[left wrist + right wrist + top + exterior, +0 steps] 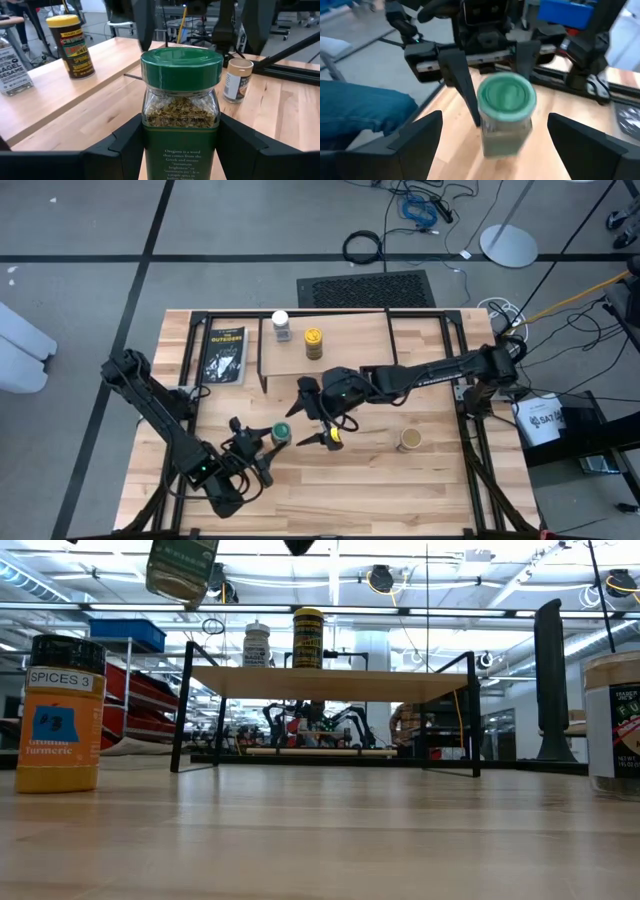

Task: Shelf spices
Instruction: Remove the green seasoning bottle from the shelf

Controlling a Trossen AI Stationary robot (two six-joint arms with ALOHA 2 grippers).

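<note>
I'm holding the green-lidded jar (181,112) upright in the left gripper (262,455), raised above the desk (420,480); the right gripper (312,418) is hovering beside it, jaws spread wide and empty.

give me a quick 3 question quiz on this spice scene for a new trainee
1. True or false: the left gripper holds the green-lidded jar.
2. How many jars stand on the shelf?
3. The right gripper is: A) shut on a jar B) open near the green-lidded jar C) resting on the shelf.

Key: 1 true; 2 two, the white-lidded jar and the yellow-lidded jar; 3 B.
</note>
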